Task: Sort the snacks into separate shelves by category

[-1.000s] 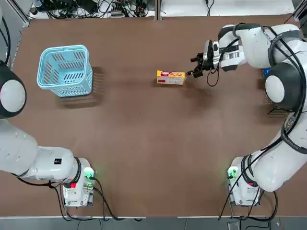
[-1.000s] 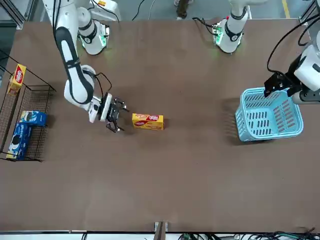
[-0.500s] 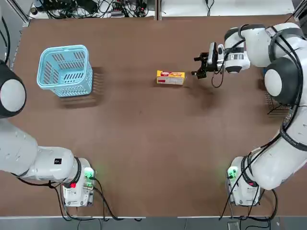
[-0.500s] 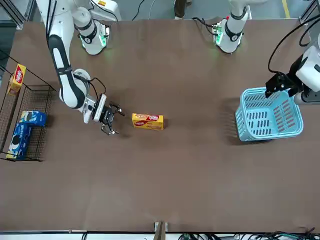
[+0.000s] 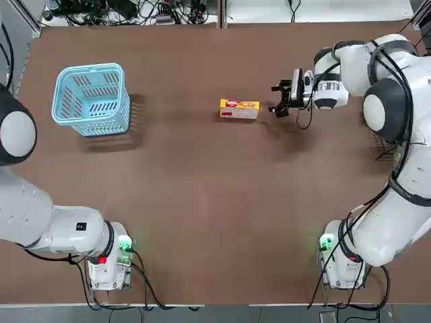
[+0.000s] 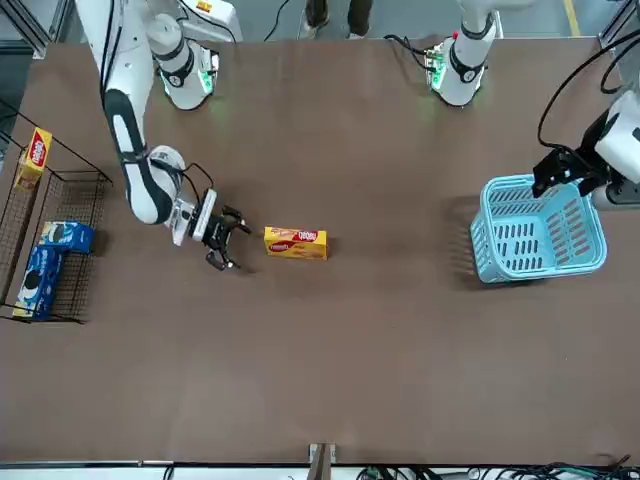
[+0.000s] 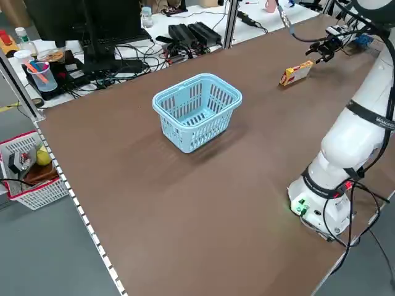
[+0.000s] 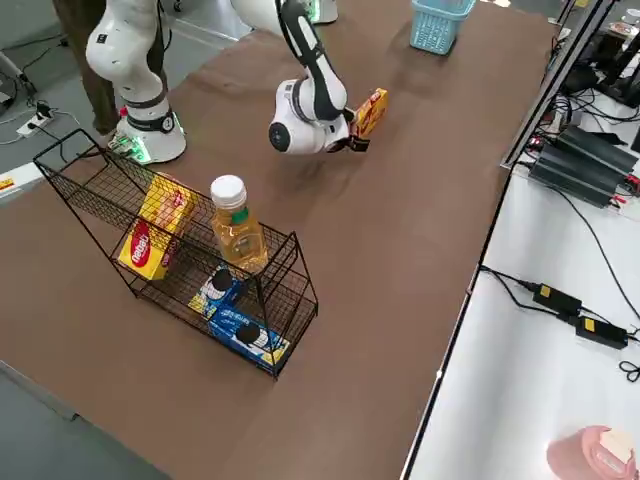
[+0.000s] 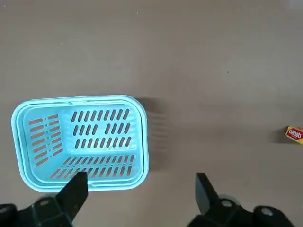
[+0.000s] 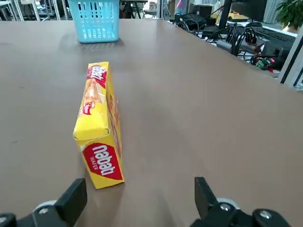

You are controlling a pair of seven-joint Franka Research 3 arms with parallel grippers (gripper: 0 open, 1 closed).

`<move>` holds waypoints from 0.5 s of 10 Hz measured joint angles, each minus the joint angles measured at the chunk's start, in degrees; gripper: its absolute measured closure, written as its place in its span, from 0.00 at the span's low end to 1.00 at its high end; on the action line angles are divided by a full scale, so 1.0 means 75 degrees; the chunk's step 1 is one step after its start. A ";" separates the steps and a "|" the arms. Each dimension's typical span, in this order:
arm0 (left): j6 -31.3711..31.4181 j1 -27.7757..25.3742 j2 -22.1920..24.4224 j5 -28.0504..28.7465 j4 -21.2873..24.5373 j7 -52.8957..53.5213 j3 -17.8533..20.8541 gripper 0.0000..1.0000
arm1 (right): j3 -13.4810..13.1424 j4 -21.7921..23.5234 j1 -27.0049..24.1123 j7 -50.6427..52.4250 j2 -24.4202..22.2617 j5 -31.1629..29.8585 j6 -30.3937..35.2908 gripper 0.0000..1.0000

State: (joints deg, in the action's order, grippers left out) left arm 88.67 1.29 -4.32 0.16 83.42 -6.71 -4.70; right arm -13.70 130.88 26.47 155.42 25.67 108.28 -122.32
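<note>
A yellow snack box (image 5: pixel 240 108) with a red label lies on the brown table, also in the front view (image 6: pixel 295 243) and close up in the right wrist view (image 10: pixel 99 127). My right gripper (image 5: pixel 279 99) is open, low over the table just off the box's end and facing it, touching nothing (image 6: pixel 225 240) (image 10: pixel 137 198). The black wire shelves (image 6: pixel 60 205) stand at the table's right edge; the upper tier holds another yellow box (image 8: pixel 150 235), the lower tier blue cookie packets (image 8: pixel 245 335). My left gripper (image 6: pixel 563 170) is open above the basket (image 9: pixel 139 189).
A light blue slotted basket (image 5: pixel 91 99) stands at the far left of the table and looks empty from the left wrist view (image 9: pixel 80 142). A capped bottle of amber drink (image 8: pixel 235 225) stands in the rack's upper tier. Cables and devices lie beyond the table's far edge.
The right arm's wrist has turned slightly, and its gripper has come down a little, still facing the box's end. The box, the basket and the left arm have not moved.
</note>
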 joint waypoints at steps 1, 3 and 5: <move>0.0000 -0.0002 0.0000 0.0007 -0.0013 0.0000 0.0014 0.00 | 0.0018 -0.0002 0.0000 0.0040 0.0073 0.0123 0.0035 0.00; 0.0000 -0.0011 0.0000 0.0013 -0.0016 0.0000 0.0033 0.00 | 0.0097 -0.0033 0.0004 0.0104 0.0213 0.0320 0.0057 0.00; 0.0000 -0.0015 -0.0001 0.0069 -0.0016 0.0000 0.0046 0.00 | 0.0328 -0.0108 0.0007 0.0152 0.0302 0.0615 0.0070 0.00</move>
State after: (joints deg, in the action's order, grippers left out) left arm 88.67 1.18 -4.33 0.67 83.30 -6.71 -4.35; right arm -11.24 130.07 26.52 156.56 27.94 112.89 -121.79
